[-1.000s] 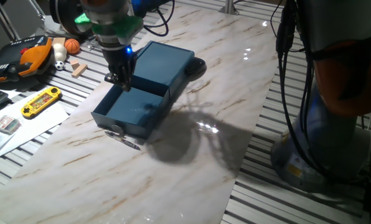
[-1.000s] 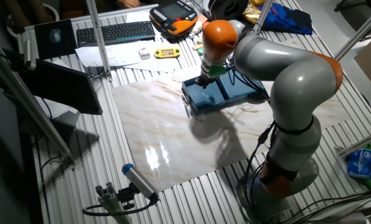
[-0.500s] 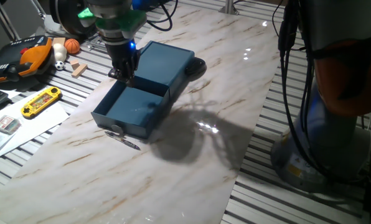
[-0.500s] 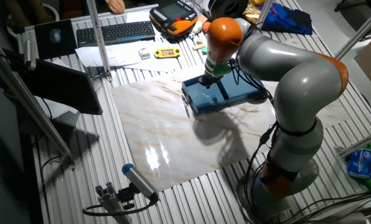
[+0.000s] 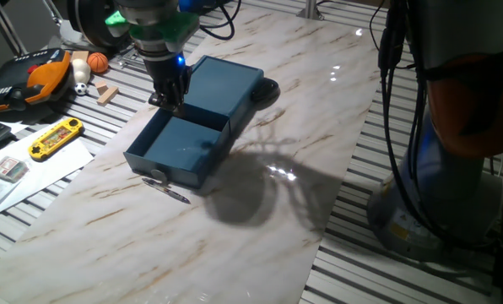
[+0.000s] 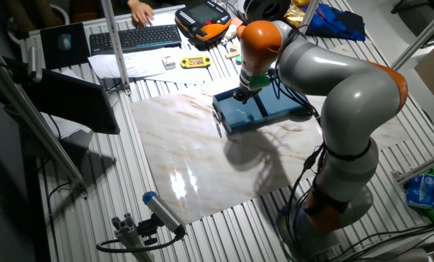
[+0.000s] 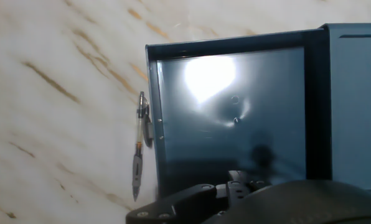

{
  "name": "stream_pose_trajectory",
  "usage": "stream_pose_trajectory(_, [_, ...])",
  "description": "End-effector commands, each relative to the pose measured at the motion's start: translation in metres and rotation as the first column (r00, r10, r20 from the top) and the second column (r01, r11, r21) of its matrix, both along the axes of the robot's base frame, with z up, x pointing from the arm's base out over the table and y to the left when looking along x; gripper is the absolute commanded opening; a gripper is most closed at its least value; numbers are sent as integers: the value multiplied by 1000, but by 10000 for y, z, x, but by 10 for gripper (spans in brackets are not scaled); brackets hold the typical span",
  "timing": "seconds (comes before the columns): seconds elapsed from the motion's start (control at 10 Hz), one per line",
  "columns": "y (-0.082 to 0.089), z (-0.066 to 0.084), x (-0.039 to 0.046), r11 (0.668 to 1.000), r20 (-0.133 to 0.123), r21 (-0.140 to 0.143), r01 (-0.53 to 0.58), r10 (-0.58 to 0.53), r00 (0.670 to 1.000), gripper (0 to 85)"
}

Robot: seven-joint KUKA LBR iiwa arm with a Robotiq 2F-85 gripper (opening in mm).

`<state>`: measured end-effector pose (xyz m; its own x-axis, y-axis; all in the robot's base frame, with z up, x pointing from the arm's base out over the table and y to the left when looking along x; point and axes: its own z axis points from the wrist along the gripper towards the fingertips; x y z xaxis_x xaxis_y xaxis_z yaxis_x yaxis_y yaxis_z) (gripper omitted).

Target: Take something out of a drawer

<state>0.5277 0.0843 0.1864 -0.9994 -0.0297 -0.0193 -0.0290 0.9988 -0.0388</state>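
The dark blue drawer (image 5: pixel 180 148) is pulled out of its dark blue box (image 5: pixel 226 84) and its tray looks empty in the hand view (image 7: pixel 235 124). The thin dark grey stick (image 5: pixel 170 192) lies on the marble top just in front of the drawer's front, beside the knob (image 7: pixel 147 127). It also shows in the hand view (image 7: pixel 137 155). My gripper (image 5: pixel 169 103) hangs above the back of the drawer, near the box's edge. Its fingers look close together and hold nothing. It also shows in the other fixed view (image 6: pixel 240 94).
A yellow handheld game (image 5: pixel 56 138) lies on paper left of the marble board. An orange and black tool (image 5: pixel 32 78), small balls (image 5: pixel 97 62) and a wooden block (image 5: pixel 108 93) lie at the back left. A keyboard (image 6: pixel 133 36) has a person's hand (image 6: pixel 140 10) on it. Cables (image 5: pixel 391 101) hang at the right.
My gripper has risen a little and drifted toward the box since a second ago. The stick and drawer have not moved. A person's hand has reached the keyboard.
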Motion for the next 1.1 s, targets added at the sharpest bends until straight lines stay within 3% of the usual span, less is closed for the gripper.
stream_pose_trajectory(0.0, [-15,-2,0,1000,0,1,-5,5,1000,0])
stream_pose_trajectory(0.3, [-44,8,-19,1000,6,3,-10,10,1000,0])
stream_pose_trajectory(0.4, [-44,17,-34,1000,6,18,-4,4,1000,0])
stream_pose_trajectory(1.0, [-60,16,-39,1000,8,9,-3,2,1000,0])
